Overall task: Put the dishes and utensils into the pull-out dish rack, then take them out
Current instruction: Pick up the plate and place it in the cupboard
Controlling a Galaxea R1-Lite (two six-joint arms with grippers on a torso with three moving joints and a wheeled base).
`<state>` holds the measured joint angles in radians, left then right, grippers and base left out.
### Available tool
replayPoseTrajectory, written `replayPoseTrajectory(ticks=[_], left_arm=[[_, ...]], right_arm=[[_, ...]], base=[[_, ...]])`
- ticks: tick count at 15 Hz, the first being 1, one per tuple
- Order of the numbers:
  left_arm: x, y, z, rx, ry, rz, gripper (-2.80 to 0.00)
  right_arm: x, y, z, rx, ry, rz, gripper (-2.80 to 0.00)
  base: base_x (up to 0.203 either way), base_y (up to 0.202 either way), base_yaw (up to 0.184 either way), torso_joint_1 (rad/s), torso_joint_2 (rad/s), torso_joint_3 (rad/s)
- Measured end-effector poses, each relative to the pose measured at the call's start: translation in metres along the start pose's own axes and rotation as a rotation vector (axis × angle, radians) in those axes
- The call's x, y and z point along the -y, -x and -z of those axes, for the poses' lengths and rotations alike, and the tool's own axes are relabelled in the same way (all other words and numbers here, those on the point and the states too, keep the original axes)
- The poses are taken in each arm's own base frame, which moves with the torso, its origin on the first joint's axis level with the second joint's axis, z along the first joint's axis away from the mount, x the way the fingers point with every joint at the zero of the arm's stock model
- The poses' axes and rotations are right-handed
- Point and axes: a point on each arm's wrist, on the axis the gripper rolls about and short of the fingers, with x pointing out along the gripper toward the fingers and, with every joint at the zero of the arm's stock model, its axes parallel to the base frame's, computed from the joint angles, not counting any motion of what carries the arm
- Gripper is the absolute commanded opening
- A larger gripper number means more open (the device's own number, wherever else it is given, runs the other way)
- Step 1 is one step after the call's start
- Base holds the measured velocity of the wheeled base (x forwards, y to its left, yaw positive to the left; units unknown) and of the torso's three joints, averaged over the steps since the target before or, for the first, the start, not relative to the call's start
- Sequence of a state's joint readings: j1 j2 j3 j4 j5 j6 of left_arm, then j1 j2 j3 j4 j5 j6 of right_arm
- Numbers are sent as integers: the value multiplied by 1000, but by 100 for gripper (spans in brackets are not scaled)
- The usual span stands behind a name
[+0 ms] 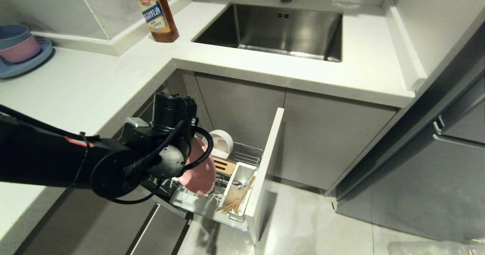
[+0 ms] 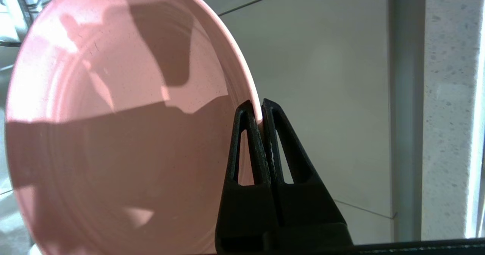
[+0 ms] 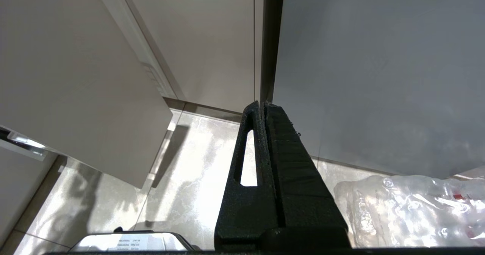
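Left wrist view: pink plate [image 2: 113,133] rim is being pinched by left gripper [image 2: 261,109]; judged rack [image 1: 242,154] transfer, direction unclear, level carriage required.

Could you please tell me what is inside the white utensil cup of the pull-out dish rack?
The white utensil cup holds the light-wood chopsticks, leaning out over its front edge. A spoon cannot be made out; the cup's walls hide its lower part.

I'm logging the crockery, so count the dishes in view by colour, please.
Pink: 2, the plate pinched by the left pincer and a bowl.
Blue: 2, a bowl and a plate.
Cream-white: 1, a bowl.
Total: 5
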<state>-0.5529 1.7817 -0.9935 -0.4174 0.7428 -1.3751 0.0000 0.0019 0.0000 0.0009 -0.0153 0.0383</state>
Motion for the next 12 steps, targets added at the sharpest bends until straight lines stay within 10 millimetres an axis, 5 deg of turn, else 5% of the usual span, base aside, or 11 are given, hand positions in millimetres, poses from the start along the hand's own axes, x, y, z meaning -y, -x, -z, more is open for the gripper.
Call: replayPoseTrajectory(ticks=[12], left_arm=[[-2,-32,16,18,5,-18,-280]], right_arm=[[0,0,0,0,0,0,-280]], base=[[0,0,0,0,0,0]])
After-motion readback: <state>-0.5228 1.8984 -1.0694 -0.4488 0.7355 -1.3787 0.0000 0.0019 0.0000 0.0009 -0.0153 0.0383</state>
